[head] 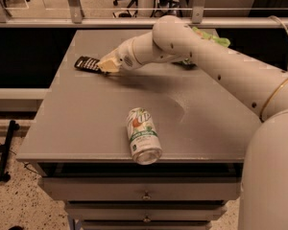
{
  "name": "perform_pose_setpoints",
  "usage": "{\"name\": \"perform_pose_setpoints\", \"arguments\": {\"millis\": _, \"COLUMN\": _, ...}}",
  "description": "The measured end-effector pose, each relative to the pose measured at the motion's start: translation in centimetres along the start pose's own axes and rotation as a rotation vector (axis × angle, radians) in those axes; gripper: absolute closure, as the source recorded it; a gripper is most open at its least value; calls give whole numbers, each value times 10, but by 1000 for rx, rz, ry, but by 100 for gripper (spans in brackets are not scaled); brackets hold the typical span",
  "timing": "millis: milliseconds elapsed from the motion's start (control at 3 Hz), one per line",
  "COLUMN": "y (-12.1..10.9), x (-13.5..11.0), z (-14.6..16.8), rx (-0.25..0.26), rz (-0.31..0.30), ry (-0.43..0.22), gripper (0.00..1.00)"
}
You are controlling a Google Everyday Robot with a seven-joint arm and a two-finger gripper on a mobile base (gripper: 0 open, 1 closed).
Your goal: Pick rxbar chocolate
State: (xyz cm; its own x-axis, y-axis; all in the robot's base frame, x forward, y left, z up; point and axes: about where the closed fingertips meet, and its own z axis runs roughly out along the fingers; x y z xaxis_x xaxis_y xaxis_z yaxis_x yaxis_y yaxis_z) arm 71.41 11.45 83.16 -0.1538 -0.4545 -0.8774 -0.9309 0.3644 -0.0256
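Observation:
The rxbar chocolate [86, 63] is a small dark flat bar with pale lettering, lying near the far left edge of the grey table [77, 123]. My gripper [107, 65] is low over the table at the bar's right end, touching or overlapping that end. The white arm reaches in from the right across the back of the table. The part of the bar under the gripper is hidden.
A white-green soda can [143, 135] lies on its side near the table's front edge. A green crinkly bag [212, 36] sits at the far right, partly behind the arm. Drawers [144, 194] are below the tabletop. A railing runs behind the table.

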Motion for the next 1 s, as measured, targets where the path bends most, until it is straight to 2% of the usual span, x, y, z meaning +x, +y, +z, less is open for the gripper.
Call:
{"name": "perform_pose_setpoints", "arguments": {"millis": 333, "y": -2, "x": -5, "z": -6, "rx": 3, "rz": -7, "ry": -12, "gripper": 100}}
{"name": "perform_pose_setpoints", "arguments": {"millis": 1000, "y": -5, "x": -31, "z": -27, "rx": -8, "rz": -76, "ry": -46, "gripper": 100}}
